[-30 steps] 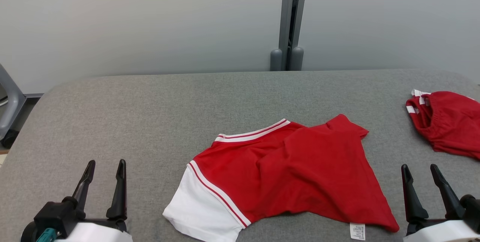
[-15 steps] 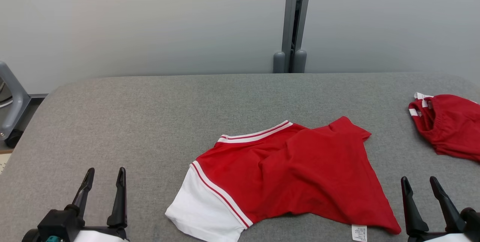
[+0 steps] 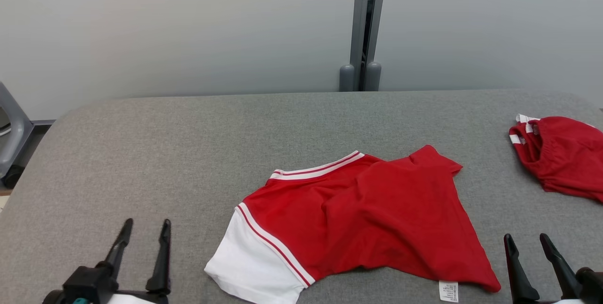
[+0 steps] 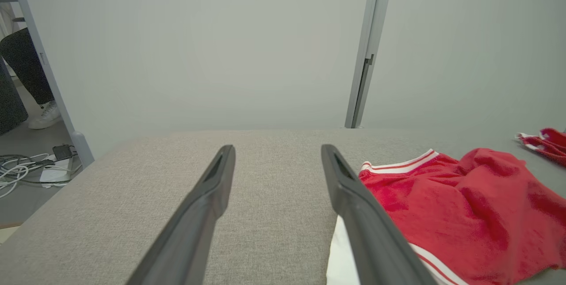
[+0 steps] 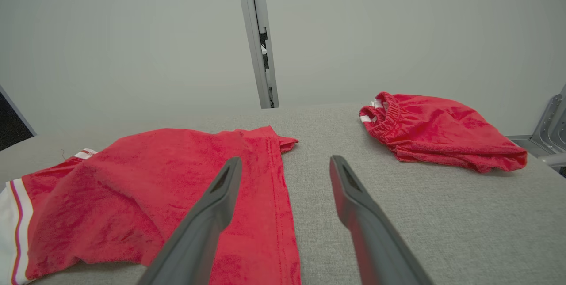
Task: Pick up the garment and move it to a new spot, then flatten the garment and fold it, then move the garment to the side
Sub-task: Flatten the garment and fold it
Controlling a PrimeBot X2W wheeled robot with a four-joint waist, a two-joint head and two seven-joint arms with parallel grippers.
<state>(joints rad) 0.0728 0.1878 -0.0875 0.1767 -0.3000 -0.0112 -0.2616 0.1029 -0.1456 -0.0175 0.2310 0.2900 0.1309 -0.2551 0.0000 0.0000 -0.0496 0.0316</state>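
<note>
Flanking the crumpled red-and-white shirt (image 3: 367,219), nothing grabbed yet
Both left gripper (image 3: 147,223) and right gripper (image 3: 525,238) are spread wide, touching nothing above the grey table (image 3: 188,143).

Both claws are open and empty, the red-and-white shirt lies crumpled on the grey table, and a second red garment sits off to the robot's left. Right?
Not quite. The second red garment sits off to the robot's right, as the head view shows. The rest holds: left gripper and right gripper open and empty, shirt crumpled on the table.
</note>
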